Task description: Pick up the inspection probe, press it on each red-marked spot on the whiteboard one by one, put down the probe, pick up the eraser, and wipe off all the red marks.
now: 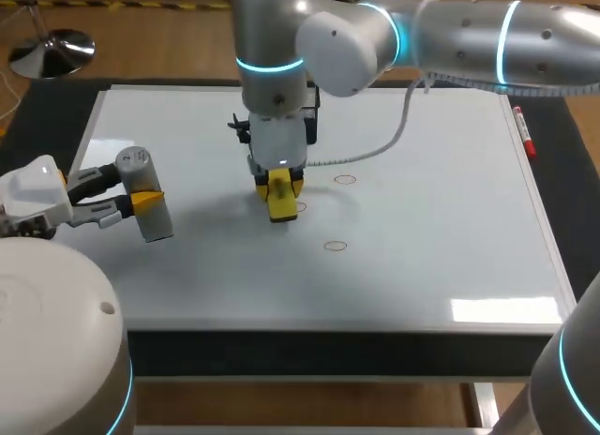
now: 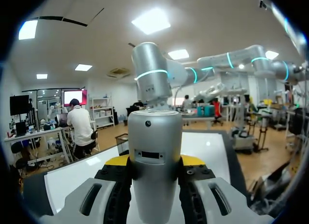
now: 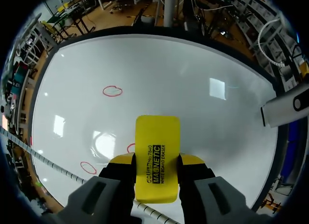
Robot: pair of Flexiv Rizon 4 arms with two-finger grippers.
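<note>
Right hand clamped on eraser, left hand — clamped on probe

Yellow eraser, silver probe, red ring marks on the white whiteboard.

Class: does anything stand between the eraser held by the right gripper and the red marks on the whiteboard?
Nothing visible does. The eraser hangs beside the red marks over bare whiteboard; the probe is well aside in the left gripper.

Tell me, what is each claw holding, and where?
The left gripper clamps the silver probe around its middle; the right gripper holds the yellow eraser by its long sides.
</note>
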